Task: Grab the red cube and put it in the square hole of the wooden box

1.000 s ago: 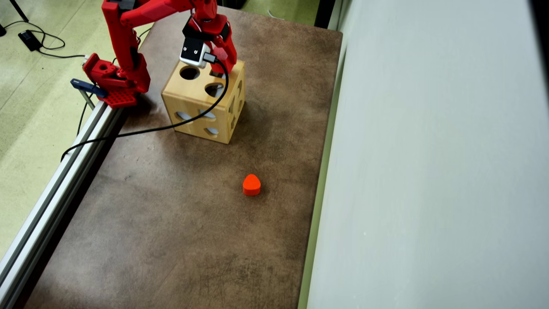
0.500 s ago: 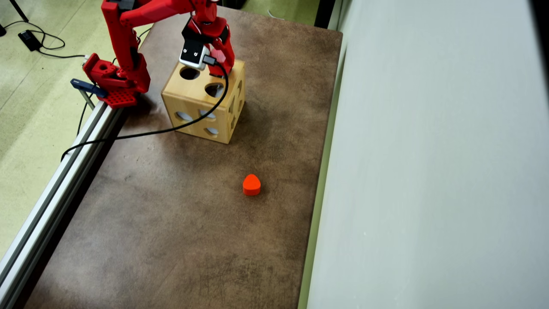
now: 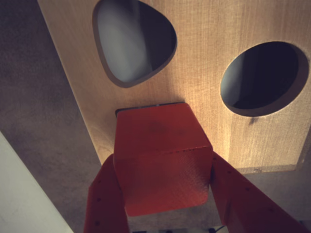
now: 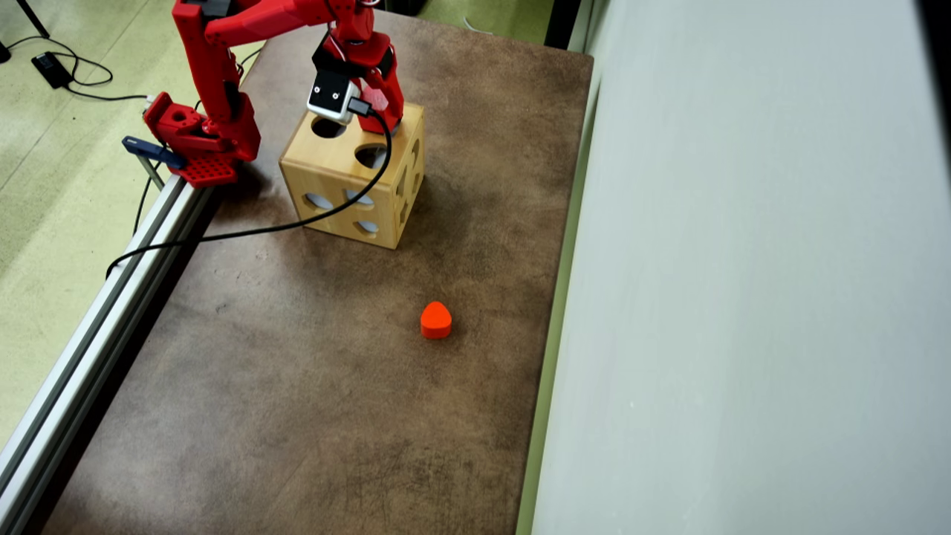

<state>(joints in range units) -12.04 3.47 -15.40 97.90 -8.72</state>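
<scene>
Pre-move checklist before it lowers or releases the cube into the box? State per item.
1. Grasp: red cube sits between both fingers of the end effector - ok.
2. Over the wooden box top face - ok.
3. Lined up with the square hole: only a dark sliver shows at the cube's far edge - cannot tell.
4. Clear of the round hole and rounded-triangle hole - ok.
5. Cube squared to the hole - cannot tell.
6. Orange-red block lies apart on the table - ok.

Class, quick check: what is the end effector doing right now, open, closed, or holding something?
End effector: closed on the red cube, held against the top of the wooden box.
</scene>
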